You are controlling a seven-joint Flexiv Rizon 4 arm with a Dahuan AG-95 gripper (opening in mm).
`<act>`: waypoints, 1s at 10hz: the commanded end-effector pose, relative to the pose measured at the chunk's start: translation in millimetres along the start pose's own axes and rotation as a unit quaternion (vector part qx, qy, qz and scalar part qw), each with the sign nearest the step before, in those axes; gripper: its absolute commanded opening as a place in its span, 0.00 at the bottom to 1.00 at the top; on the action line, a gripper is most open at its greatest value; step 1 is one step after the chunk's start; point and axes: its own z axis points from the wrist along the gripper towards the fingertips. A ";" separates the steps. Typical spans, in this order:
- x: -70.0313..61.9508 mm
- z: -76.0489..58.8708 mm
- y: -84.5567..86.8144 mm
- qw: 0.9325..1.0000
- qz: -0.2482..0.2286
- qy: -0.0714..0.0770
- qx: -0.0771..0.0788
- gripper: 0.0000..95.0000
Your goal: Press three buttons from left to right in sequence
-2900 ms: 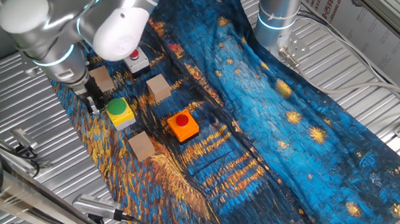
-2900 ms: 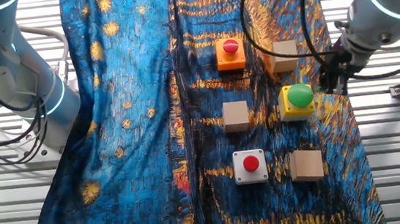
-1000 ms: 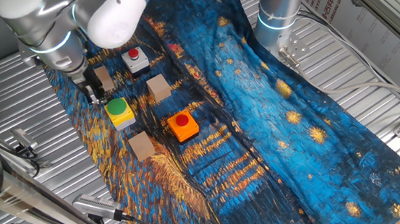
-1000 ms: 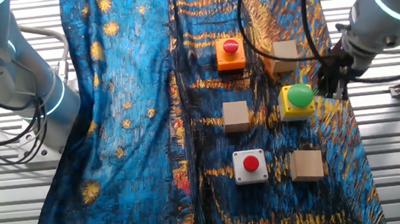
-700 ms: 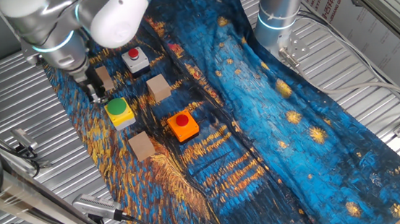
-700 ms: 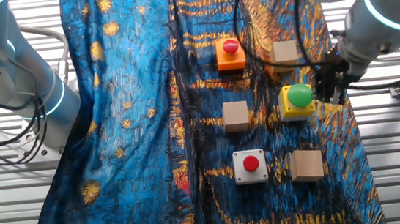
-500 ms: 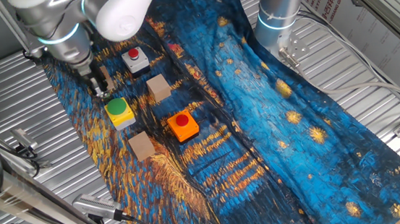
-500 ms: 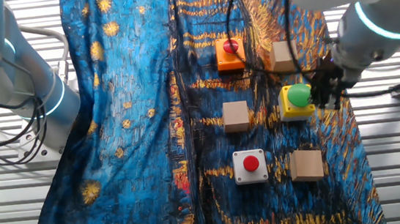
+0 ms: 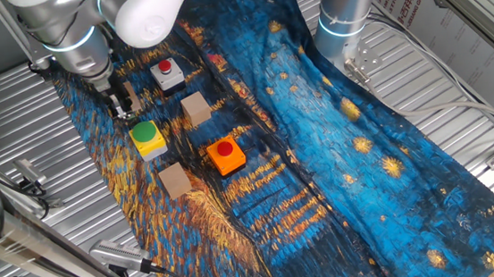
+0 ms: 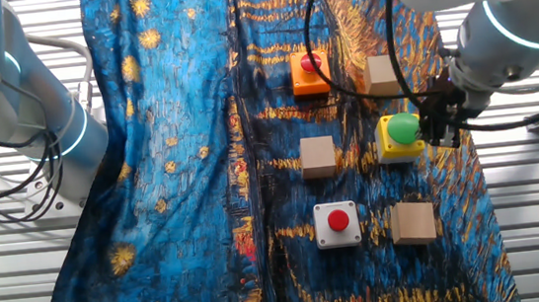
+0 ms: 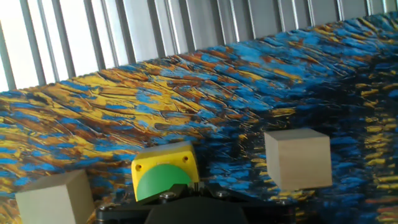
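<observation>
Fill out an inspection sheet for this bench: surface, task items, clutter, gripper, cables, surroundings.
Surface: ribbed metal table under a blue and gold painted cloth, rumpled.
Task items: green button on yellow base, orange button with red cap, white button with red cap; all upright on the cloth, apart.
Clutter: three plain wooden cubes among the buttons.
Gripper: gripper just beside the green button; jaws closed, holding nothing.
Cables: black cables hang over the orange button's end of the cloth.
Surroundings: second arm base at the table edge.
</observation>
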 end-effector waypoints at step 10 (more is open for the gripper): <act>1.8 -0.5 -0.3 0.958 -0.285 0.005 0.011 0.00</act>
